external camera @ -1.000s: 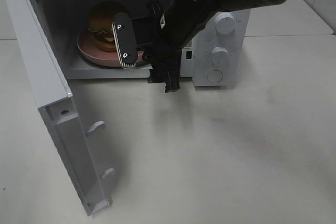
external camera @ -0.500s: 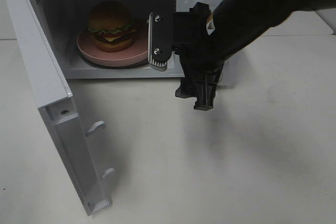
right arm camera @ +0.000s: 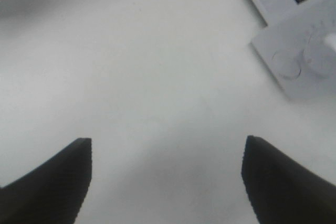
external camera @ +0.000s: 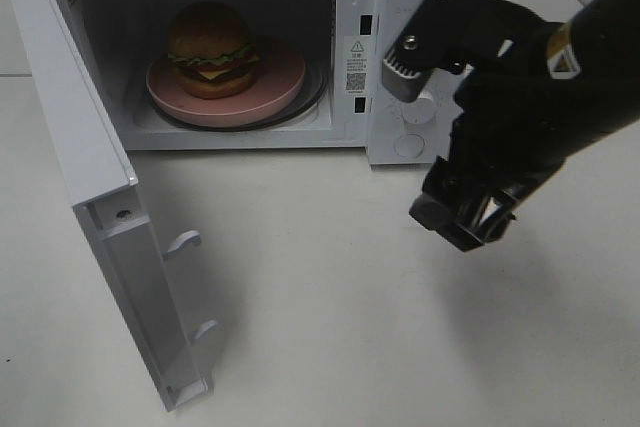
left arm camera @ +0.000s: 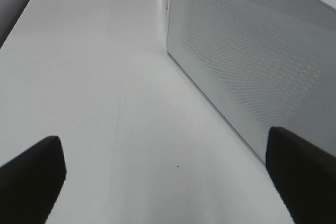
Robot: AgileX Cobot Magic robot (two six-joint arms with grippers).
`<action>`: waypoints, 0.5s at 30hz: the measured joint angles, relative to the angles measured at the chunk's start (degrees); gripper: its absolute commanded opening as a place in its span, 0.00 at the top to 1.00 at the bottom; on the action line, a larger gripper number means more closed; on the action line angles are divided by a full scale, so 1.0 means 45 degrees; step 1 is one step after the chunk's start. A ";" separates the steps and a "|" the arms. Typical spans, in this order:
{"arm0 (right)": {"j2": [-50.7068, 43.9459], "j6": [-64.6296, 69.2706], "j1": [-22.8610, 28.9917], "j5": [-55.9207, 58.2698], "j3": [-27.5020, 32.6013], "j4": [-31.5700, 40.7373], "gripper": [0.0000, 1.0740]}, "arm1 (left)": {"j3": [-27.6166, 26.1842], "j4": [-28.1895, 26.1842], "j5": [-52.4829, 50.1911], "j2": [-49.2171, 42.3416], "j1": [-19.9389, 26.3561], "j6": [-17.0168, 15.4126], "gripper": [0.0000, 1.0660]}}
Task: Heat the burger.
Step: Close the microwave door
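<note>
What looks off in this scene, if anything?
Nothing stands out. The burger sits upright on the plate inside the microwave, a little off-centre but fully on it. The door stands wide open. Nothing looks spilled or damaged. The right gripper is open and empty.

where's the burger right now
In the exterior high view the burger sits on the pink plate inside the open microwave, toward the left of its cavity.
</note>
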 measured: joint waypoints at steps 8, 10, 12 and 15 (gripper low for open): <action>-0.1273 0.1235 0.0000 0.3183 0.0089 0.0000 0.29 | 0.0000 0.0000 0.0000 0.0000 0.0000 0.0000 0.08; -0.1401 0.1324 0.0000 0.3425 0.0089 0.0000 0.29 | 0.0000 0.0000 0.0000 0.0000 0.0000 0.0000 0.08; -0.1642 0.1464 0.0000 0.3871 0.0089 0.0064 0.29 | 0.0000 0.0000 0.0000 0.0000 0.0000 0.0000 0.08; -0.2024 0.1732 0.0000 0.4329 0.0102 0.0153 0.29 | 0.0000 0.0000 0.0000 0.0000 0.0000 0.0000 0.08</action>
